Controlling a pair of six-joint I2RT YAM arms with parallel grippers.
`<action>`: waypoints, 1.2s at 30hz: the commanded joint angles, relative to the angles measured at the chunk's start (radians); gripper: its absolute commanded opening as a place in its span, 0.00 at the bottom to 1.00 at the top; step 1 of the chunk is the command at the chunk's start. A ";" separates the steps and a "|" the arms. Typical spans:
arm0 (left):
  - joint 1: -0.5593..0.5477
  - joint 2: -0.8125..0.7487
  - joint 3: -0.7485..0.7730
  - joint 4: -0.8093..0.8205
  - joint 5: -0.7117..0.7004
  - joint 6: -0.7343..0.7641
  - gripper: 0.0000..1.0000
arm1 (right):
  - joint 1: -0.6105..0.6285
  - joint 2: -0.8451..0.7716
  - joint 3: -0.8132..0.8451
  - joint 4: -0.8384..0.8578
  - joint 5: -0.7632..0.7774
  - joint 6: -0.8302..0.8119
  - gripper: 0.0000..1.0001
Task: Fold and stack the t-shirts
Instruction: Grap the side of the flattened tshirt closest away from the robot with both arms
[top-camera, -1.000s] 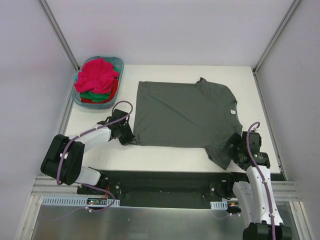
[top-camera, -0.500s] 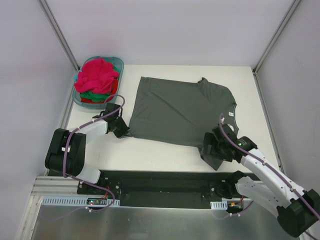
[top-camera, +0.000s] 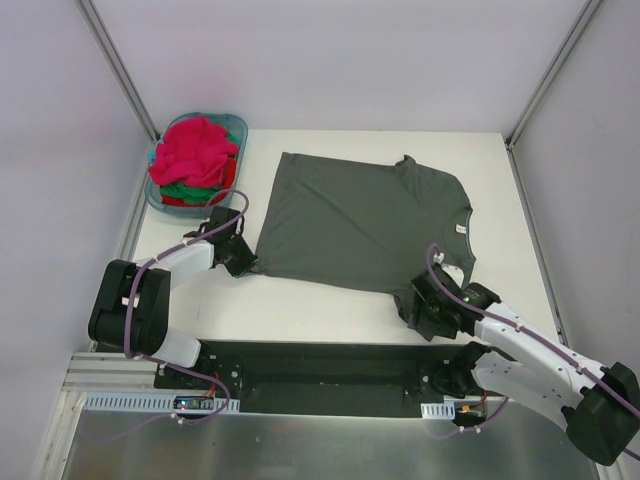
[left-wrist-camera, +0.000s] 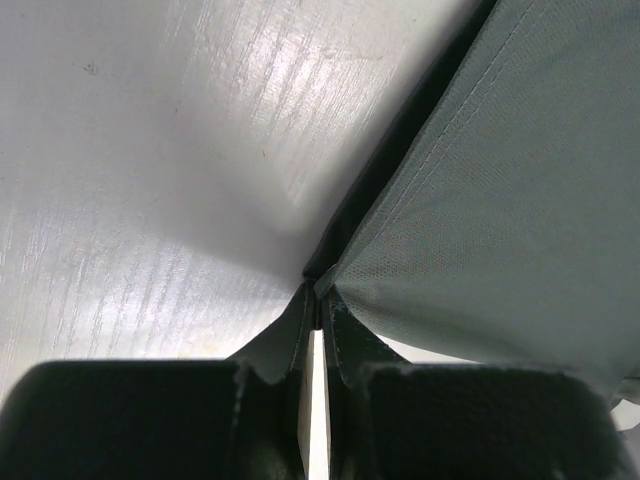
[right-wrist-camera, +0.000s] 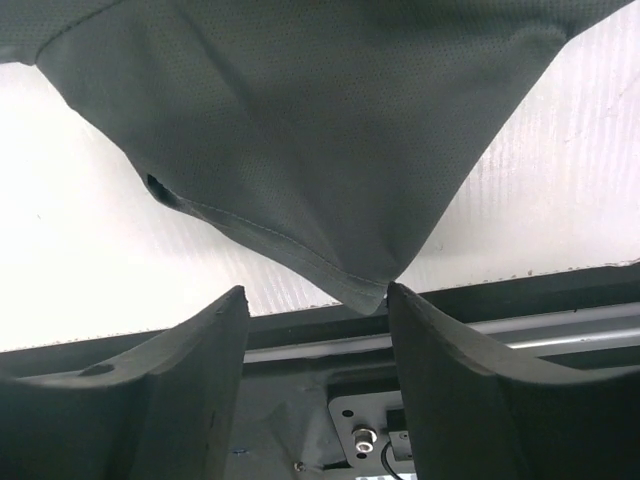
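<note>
Dark charcoal grey t-shirt (top-camera: 365, 225), soft fine-knit cloth with stitched hems, spread flat mid white worktop (top-camera: 330, 310). Left hand (left-wrist-camera: 318, 310) pressed together, pinching near hem corner. Right hand (right-wrist-camera: 316, 290) spread, pointed sleeve tip between fingers, ungripped. Teal plastic basket (top-camera: 241, 128) at far left corner holds crumpled pink-red, red, green shirts (top-camera: 195, 150).
</note>
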 joint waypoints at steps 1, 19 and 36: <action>0.012 -0.028 -0.013 -0.044 -0.034 0.031 0.00 | -0.003 0.016 -0.022 0.047 0.016 0.033 0.58; 0.012 -0.009 -0.005 -0.053 -0.022 0.029 0.00 | -0.095 0.225 0.030 0.034 0.000 -0.066 0.36; 0.012 -0.151 -0.091 -0.139 -0.069 0.003 0.00 | -0.098 0.040 0.016 -0.094 -0.240 -0.074 0.00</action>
